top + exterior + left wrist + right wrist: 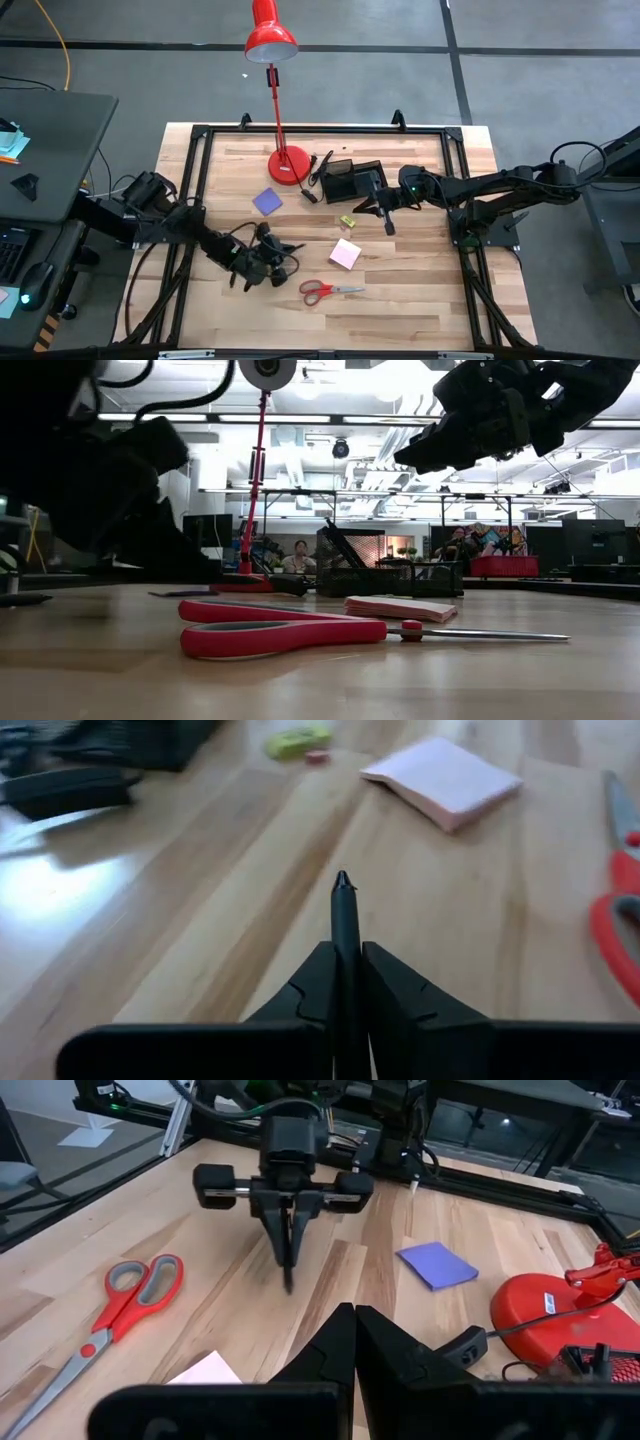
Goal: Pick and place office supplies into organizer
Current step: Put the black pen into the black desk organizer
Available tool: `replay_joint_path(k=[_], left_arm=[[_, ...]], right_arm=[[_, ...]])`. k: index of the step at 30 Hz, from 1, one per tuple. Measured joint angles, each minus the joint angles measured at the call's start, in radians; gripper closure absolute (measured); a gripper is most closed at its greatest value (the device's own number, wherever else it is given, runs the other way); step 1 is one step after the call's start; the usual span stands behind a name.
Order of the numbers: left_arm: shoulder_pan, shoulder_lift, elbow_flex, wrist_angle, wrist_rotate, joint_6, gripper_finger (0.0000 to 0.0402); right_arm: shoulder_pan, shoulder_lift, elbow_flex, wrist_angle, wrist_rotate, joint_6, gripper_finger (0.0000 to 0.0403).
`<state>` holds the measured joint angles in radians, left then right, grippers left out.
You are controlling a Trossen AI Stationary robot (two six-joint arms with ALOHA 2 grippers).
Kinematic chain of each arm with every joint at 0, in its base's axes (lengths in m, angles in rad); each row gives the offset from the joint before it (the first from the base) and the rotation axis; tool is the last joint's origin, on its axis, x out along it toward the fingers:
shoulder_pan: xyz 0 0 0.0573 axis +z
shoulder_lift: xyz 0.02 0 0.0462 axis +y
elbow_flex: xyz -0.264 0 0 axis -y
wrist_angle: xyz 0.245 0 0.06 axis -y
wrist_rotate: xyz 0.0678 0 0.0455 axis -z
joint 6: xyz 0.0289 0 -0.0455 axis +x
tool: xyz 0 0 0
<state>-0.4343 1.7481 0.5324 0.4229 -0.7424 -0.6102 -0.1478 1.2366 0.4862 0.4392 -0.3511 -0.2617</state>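
Currently the left claw (345, 982) is clamped on a thin dark pen (344, 920), whose tip sticks out forward between the two fingers (310, 988). In the high view this claw (290, 246) sits over the wooden worktop (420, 310) at about 8 o'clock from the worktop's centre, with the red-handled scissors (328, 290) lying just beyond it toward 5 o'clock. The right wrist view shows the same claw (290, 1270) pointing down, the pen (289, 1245) hanging between its fingers just above the wood.

The right claw (388, 224) is pinched fully together with nothing in it, hovering at about 2 o'clock from the centre, right beside the black organizer (352, 182). Another dark pen (324, 165) leans at the organizer's 9 o'clock edge.

A pink note pad (345, 254) lies near the centre, at 12 o'clock from the scissors. A small yellow piece (347, 221) lies between that pad and the organizer. A purple-blue pad (267, 202) lies at about 10 o'clock, near the round base of the red desk lamp (288, 165).
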Motion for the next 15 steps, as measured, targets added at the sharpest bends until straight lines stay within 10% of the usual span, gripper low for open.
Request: replay_joint_path(k=[15], left_arm=[[0.136,-0.002,0.104,-0.041,0.315,0.348,0.0383]], right_arm=[[-0.005,0.0,0.005,0.032,0.0,-0.009,0.0403]])
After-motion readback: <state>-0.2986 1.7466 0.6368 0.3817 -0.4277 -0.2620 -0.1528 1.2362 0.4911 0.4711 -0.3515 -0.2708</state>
